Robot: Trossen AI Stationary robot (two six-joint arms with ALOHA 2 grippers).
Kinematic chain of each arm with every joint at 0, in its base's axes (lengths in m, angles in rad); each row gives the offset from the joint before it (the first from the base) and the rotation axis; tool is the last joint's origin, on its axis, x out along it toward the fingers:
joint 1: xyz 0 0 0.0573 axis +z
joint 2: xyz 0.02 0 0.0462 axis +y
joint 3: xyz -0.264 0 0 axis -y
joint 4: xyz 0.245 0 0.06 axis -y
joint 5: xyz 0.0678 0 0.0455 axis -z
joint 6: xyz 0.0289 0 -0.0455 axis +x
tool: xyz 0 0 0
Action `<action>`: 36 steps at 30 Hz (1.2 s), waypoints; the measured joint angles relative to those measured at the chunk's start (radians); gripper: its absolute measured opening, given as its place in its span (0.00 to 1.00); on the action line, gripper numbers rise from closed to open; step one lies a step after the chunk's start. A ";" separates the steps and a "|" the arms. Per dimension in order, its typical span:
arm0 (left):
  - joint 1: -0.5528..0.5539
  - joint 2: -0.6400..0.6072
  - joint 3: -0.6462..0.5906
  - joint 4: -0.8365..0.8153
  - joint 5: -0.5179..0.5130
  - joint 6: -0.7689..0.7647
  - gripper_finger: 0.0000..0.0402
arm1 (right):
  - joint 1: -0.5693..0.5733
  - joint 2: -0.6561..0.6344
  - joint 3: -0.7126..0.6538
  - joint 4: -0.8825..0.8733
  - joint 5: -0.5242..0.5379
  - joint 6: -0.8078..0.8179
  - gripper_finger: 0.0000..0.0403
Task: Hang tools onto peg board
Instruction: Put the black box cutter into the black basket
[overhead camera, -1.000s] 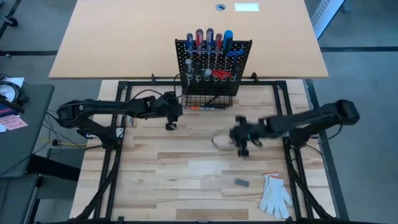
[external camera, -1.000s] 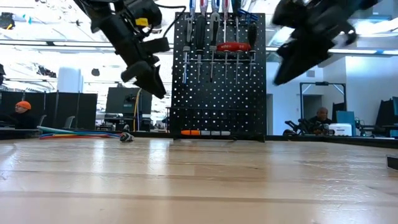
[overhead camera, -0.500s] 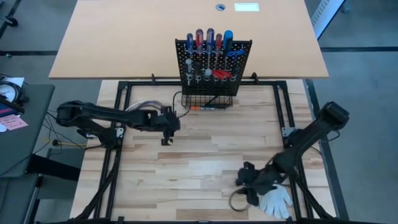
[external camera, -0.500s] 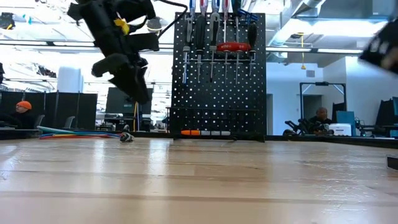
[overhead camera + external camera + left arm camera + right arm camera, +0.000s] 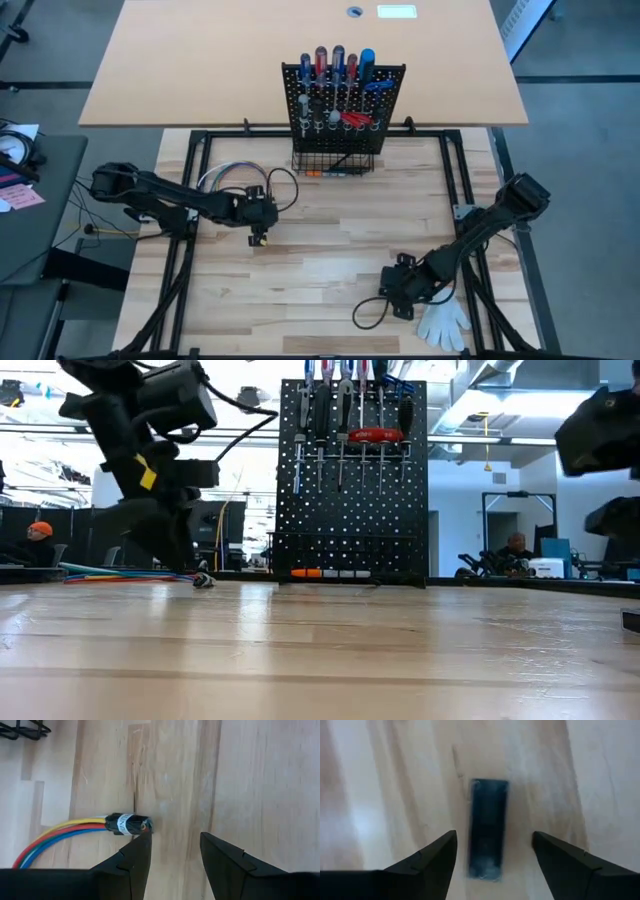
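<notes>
The right end effector (image 5: 492, 865) hangs low over the near right part of the worktop (image 5: 300, 255), its fingers spread wide and holding nothing. Framed squarely between them in the right wrist view lies a small dark rectangular block (image 5: 488, 827), its long axis running straight away from the wrist, parallel to the fingers rather than across them. So the coming move turns on this: a straight descent would put one finger on either long side. What the block is stays unclear; it is blurred, and from above the arm covers it. A white glove (image 5: 443, 318) lies just beside this end effector, at about 4 o'clock from it.

The left end effector (image 5: 175, 847) waits at mid-left, fingers apart and empty, with the taped end of a bundle of coloured wires (image 5: 75, 832) just off one fingertip.

The peg board (image 5: 343, 105) stands well apart at the far edge, at roughly 11 o'clock from the right end effector, with the screwdrivers (image 5: 340, 68) already hanging in its rings. The left arm is the nearer to it. The contents of its wire basket (image 5: 335, 160) are hard to make out.
</notes>
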 joint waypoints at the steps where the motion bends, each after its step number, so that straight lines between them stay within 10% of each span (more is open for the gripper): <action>1: 0.001 0.000 -0.003 0.001 -0.001 0.001 0.41 | 0.001 0.010 0.001 0.010 0.003 -0.016 0.68; 8: 0.001 0.000 -0.008 0.008 0.000 0.002 0.41 | -0.001 0.085 0.034 -0.062 0.021 -0.074 0.62; 16: 0.001 0.000 -0.007 0.020 0.000 0.010 0.41 | -0.045 0.101 0.036 -0.106 0.116 -0.200 0.23; 24: 0.001 0.000 -0.007 0.048 0.001 0.014 0.41 | -0.241 0.089 0.016 0.118 0.486 -0.545 0.23; 36: 0.001 0.000 -0.006 0.048 0.001 0.017 0.41 | -0.733 0.059 0.257 0.266 0.565 -1.172 0.23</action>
